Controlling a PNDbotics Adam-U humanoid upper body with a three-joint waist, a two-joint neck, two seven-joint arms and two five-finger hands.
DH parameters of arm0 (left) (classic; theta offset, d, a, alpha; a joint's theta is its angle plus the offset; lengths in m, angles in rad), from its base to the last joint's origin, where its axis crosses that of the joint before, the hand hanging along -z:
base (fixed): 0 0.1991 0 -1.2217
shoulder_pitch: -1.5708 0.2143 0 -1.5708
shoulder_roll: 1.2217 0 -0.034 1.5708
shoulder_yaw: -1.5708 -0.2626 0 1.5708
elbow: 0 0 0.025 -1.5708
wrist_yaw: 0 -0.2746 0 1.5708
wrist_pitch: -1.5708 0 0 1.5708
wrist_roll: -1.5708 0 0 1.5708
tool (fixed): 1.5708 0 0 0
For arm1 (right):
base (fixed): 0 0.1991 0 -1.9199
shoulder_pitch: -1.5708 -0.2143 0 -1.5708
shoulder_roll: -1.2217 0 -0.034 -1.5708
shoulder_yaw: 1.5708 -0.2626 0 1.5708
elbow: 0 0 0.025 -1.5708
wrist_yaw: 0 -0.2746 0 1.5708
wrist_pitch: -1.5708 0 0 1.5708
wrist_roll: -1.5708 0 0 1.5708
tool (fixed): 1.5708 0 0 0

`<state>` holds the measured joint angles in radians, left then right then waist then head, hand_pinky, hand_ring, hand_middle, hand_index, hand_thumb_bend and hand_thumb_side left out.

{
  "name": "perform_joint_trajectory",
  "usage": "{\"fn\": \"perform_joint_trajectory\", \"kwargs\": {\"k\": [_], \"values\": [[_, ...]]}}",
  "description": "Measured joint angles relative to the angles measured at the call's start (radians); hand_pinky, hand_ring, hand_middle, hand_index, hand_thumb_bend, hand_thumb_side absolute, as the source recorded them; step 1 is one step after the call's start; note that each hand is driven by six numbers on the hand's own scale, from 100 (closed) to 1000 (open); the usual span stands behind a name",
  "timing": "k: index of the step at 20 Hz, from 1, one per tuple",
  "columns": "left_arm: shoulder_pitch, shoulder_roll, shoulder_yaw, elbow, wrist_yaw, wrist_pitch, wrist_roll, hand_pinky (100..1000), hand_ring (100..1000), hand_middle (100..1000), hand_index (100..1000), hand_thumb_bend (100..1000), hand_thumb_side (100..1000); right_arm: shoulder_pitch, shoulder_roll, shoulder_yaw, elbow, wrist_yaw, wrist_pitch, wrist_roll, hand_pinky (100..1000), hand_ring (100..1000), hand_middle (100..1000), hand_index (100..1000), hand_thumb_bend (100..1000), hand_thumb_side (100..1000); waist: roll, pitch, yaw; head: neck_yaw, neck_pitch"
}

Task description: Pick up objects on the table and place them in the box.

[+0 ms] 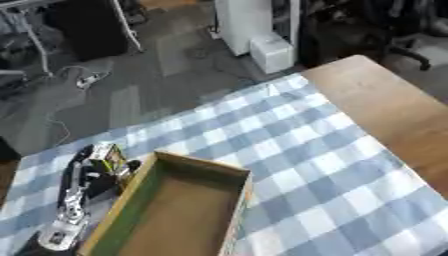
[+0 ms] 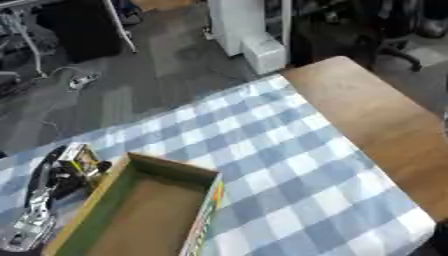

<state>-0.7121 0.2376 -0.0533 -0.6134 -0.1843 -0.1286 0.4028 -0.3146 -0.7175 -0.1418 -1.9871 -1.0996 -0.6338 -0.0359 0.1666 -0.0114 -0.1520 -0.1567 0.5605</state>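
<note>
No words or numbers can be read. The small packet (image 1: 108, 156) and the box (image 2: 203, 220) edge show only blurry colours.

A blue-and-white checked cloth (image 1: 297, 150) spreads under my left hand (image 1: 92, 172) and away to its right, covering most of a wooden table (image 1: 394, 105) whose bare top shows far right of my hand. Beyond my hand, on the grey floor (image 1: 166, 60), stand a white cabinet (image 1: 249, 22) with a small white box (image 1: 273, 52) beside it; a cable (image 1: 83, 80) lies straight ahead of my hand.
</note>
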Motion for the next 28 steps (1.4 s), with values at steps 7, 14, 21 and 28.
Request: {"fn": "perform_joint_trajectory", "kwargs": {"k": [7, 14, 21, 28], "values": [[0.000, 0.000, 0.003, 0.005, 0.006, -0.012, 0.034, 450, 550, 768, 876, 848, 492, 0.000, 0.000, 0.000, 0.000, 0.000, 0.000, 0.001, 438, 375, 402, 488, 100, 1000, 0.000, 0.000, 0.000, 0.000, 0.000], [0.000, 0.000, 0.003, 0.008, 0.015, -0.024, 0.060, 423, 528, 745, 845, 812, 500, 0.000, 0.000, 0.000, 0.000, 0.000, 0.000, 0.001, 438, 374, 397, 482, 100, 1000, 0.000, 0.000, -0.001, 0.000, 0.000], [0.000, -0.001, 0.003, 0.011, 0.018, -0.026, 0.069, 421, 525, 741, 835, 779, 514, 0.000, 0.000, 0.000, 0.000, -0.001, 0.000, 0.001, 438, 372, 393, 478, 100, 1000, 0.000, 0.000, -0.004, 0.000, 0.000], [0.000, -0.001, 0.003, 0.011, 0.018, -0.029, 0.073, 419, 523, 741, 832, 767, 516, 0.000, 0.000, 0.000, 0.000, -0.001, -0.001, 0.007, 438, 371, 388, 473, 100, 1000, 0.000, 0.001, -0.005, 0.000, 0.000]]}}
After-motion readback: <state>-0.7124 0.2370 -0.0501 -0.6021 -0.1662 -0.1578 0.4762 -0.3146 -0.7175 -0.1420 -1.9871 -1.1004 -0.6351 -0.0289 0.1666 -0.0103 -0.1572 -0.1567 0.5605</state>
